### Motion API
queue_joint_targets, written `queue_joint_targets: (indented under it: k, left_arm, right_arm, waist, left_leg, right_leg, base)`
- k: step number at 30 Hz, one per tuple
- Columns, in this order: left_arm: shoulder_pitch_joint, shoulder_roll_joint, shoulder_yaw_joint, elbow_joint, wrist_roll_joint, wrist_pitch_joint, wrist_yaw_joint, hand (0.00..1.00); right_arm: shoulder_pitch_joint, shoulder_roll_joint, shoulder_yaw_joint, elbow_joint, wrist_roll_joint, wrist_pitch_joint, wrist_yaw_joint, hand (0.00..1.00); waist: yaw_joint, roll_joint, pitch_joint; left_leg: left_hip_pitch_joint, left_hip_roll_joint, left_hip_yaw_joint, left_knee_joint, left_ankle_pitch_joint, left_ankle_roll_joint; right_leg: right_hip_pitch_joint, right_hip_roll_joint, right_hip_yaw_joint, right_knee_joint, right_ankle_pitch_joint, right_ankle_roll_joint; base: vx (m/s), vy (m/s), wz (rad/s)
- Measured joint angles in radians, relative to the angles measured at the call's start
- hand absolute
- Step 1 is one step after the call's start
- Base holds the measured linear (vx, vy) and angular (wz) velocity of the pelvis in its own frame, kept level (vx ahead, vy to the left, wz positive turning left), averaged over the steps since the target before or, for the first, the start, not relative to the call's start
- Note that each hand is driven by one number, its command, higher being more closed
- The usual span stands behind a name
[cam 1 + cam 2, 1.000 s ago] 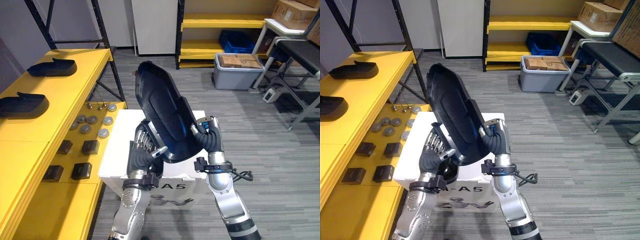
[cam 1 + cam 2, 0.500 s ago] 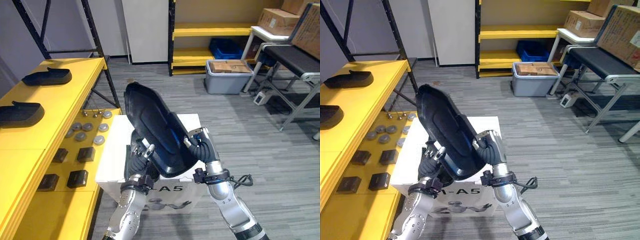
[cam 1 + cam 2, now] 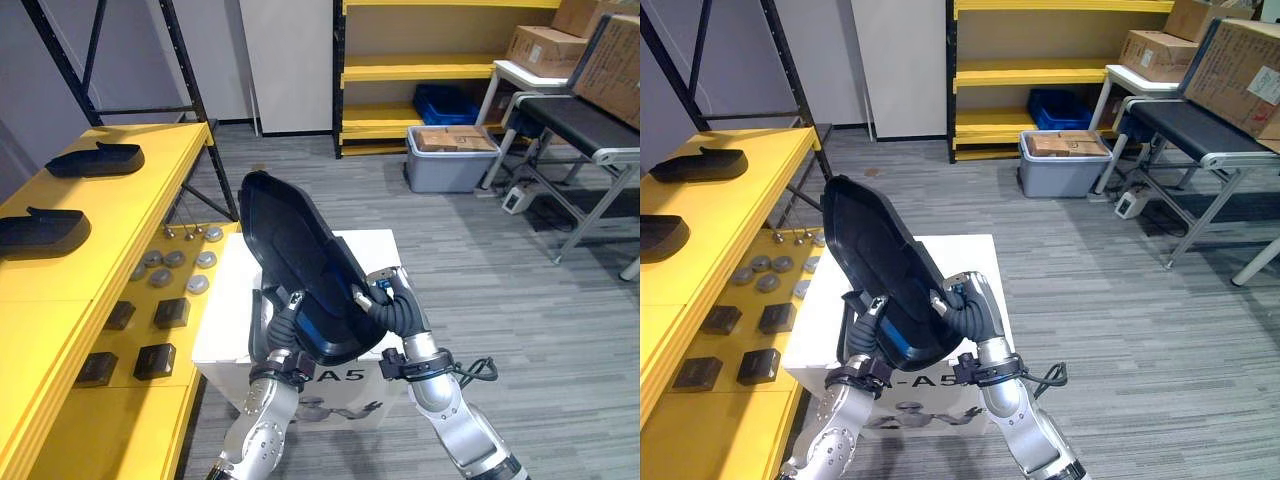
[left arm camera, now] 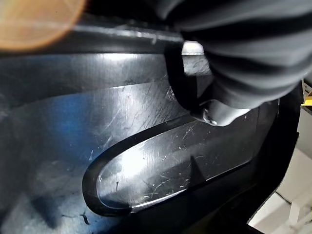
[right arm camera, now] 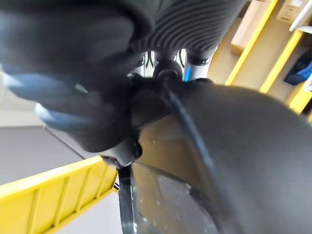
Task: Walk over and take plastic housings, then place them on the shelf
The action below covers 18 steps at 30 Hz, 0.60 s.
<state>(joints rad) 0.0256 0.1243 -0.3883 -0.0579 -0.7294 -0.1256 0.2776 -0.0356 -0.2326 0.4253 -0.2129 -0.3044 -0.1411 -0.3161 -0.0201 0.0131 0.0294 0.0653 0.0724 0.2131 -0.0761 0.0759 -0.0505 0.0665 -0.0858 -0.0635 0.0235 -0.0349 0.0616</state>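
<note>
Grip on the black plastic housing [image 3: 300, 260]: left hand [image 3: 280, 320] and right hand [image 3: 395, 308] both clamped on its lower rim, thumbs hooked over the front face, other fingers hidden behind. Carried high and tilted, narrow end up and leaning toward the yellow shelf [image 3: 130, 200], above the white box [image 3: 235, 300], touching neither. Already lying on the shelf's top level, well apart from the carried piece: a nearer housing [image 3: 45, 230] and a farther housing [image 3: 95, 160]. Top-heavy hold, so liable to swing or twist out from under the thumbs on any jolt while walking or turning. Risk of the raised end clipping the dark rack upright [image 3: 190, 110] or the shelf edge on approach. Risk too of nudging the resting pieces, or of a drop onto the metal discs [image 3: 175, 265] and black blocks [image 3: 170, 312] on the lower level, if released too near the edge
</note>
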Motion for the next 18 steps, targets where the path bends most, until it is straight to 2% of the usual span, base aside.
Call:
queue_joint_targets:
  k: [5,8,11,14,18]
  left_arm:
    - [-0.022,-0.038,0.056,-0.041,0.172,0.026,-0.024,1.0]
    - [-0.023,-0.068,0.08,-0.083,0.258,0.03,-0.058,1.0]
    - [-0.005,-0.08,0.124,-0.089,0.312,0.031,-0.086,1.0]
    - [0.044,-0.082,0.209,-0.089,0.343,0.033,-0.087,1.0]
    - [0.094,-0.097,0.267,-0.109,0.383,0.034,-0.088,1.0]
  right_arm:
    - [0.003,0.0,-0.1,-0.038,0.226,-0.014,0.121,0.0]
    - [0.004,0.003,-0.218,-0.125,0.341,-0.038,0.181,0.0]
    - [-0.006,0.027,-0.443,-0.184,0.447,-0.071,0.175,0.0]
    - [-0.002,0.033,-0.655,-0.201,0.518,-0.103,0.147,0.0]
    - [0.045,0.034,-0.807,-0.183,0.534,-0.122,0.115,0.0]
  waist:
    - [0.002,0.0,0.0]
    - [0.002,0.0,0.0]
    - [0.0,0.0,0.0]
    - [-0.021,-0.001,0.0]
    - [-0.026,-0.001,0.001]
  left_leg:
    - [0.001,0.0,-0.001,-0.002,0.001,0.002]
    - [0.003,-0.001,-0.001,-0.005,0.001,0.002]
    - [0.008,-0.001,0.0,-0.009,0.001,0.002]
    - [0.006,-0.001,0.001,-0.009,0.001,0.002]
    - [-0.003,0.0,0.001,-0.009,0.0,0.001]
  right_leg:
    - [0.0,0.0,-0.001,0.002,0.001,-0.001]
    - [0.001,0.0,-0.001,0.003,0.001,0.0]
    - [0.002,0.0,0.001,0.003,0.001,0.0]
    - [0.001,0.001,0.002,0.001,0.001,0.0]
    - [-0.006,0.001,0.002,-0.003,0.001,0.0]
  base:
    - [0.0,0.0,0.0]
    - [0.0,0.0,0.0]
    - [0.0,0.0,0.0]
    - [0.0,0.0,0.0]
    - [0.0,0.0,0.0]
